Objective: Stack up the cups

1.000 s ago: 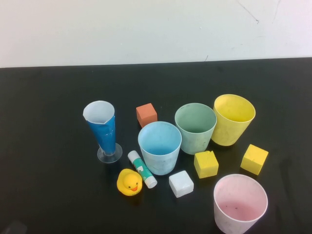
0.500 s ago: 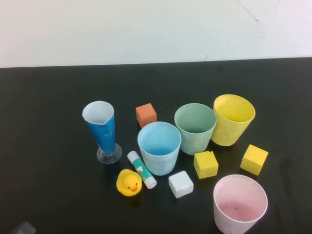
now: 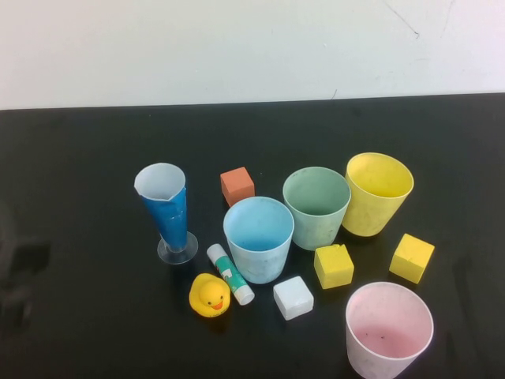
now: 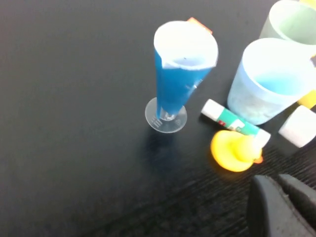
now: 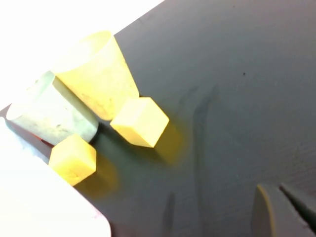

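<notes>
While standing apart and upright mid-bench (image 3: pixel 79 142), cups (image 3: pixel 259 249) judged light, thin-walled, slippery; best gripped at rim. Left pincer (image 4: pixel 281 207) and right pincer (image 5: pixel 281 210) shut, empty, hovering near side.

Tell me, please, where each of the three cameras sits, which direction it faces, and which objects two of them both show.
High view: raised on the robot's side, angled down at the black table; the left arm shows, blurred, at the left edge.
Left wrist view: on the left arm, facing the blue glass; the left gripper, shut, sits at the picture's edge.
Right wrist view: on the right arm, facing the yellow cup; the right gripper is shut.
Shared: both wrist views show the green cup.
</notes>
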`<move>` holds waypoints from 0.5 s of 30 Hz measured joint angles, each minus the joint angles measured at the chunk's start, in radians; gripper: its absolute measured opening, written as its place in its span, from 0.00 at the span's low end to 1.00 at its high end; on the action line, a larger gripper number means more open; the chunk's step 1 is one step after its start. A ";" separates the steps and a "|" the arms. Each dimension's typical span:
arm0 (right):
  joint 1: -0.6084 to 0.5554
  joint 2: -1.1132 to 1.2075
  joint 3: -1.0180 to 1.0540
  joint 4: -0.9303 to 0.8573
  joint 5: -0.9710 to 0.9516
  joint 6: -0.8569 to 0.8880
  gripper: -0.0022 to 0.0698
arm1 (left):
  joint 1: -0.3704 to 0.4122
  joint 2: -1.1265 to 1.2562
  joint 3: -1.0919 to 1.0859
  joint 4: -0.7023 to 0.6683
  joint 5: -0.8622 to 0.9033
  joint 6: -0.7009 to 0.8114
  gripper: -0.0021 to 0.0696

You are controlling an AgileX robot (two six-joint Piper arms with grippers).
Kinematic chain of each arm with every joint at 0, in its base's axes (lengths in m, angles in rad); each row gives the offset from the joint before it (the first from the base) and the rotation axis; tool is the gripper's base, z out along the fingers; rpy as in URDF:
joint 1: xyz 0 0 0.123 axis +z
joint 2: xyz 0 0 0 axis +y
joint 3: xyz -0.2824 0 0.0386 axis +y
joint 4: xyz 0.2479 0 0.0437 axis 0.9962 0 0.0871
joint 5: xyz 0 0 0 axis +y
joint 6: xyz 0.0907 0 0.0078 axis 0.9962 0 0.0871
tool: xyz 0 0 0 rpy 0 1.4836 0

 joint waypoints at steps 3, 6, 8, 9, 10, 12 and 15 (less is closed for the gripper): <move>0.000 0.000 0.000 0.016 0.002 -0.029 0.03 | -0.054 0.150 -0.105 0.042 0.029 0.032 0.03; 0.000 0.000 0.000 0.033 0.007 -0.067 0.03 | -0.138 0.267 -0.184 0.096 0.044 0.034 0.03; 0.000 0.000 0.000 0.034 0.007 -0.077 0.03 | -0.197 0.335 -0.230 0.139 0.046 0.014 0.03; 0.000 0.000 0.000 0.037 0.007 -0.079 0.03 | -0.229 0.373 -0.251 0.168 0.046 -0.002 0.03; 0.000 0.000 0.000 0.038 0.007 -0.081 0.03 | -0.267 0.415 -0.271 0.204 0.046 -0.025 0.03; 0.000 0.000 0.000 0.040 0.008 -0.081 0.03 | -0.321 0.474 -0.307 0.242 0.046 -0.068 0.03; 0.000 0.000 0.000 0.042 0.008 -0.088 0.03 | -0.396 0.559 -0.372 0.278 0.040 -0.117 0.03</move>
